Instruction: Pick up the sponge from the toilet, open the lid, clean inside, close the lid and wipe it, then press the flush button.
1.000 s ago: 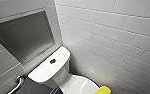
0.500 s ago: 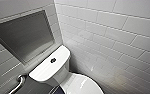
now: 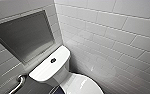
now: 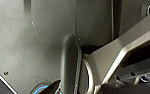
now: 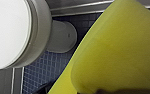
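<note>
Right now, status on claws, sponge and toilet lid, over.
Right claw appears shut on bright yellow sponge block. Glossy white oval lid down, not yet opened. Metal grab bar beside white ceramic tank.

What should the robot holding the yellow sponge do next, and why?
Probably lift the smooth white oval toilet lid. It looks shut down flat, and the bright yellow sponge block is held close by the right wrist, so cleaning inside needs the lid open first.
</note>
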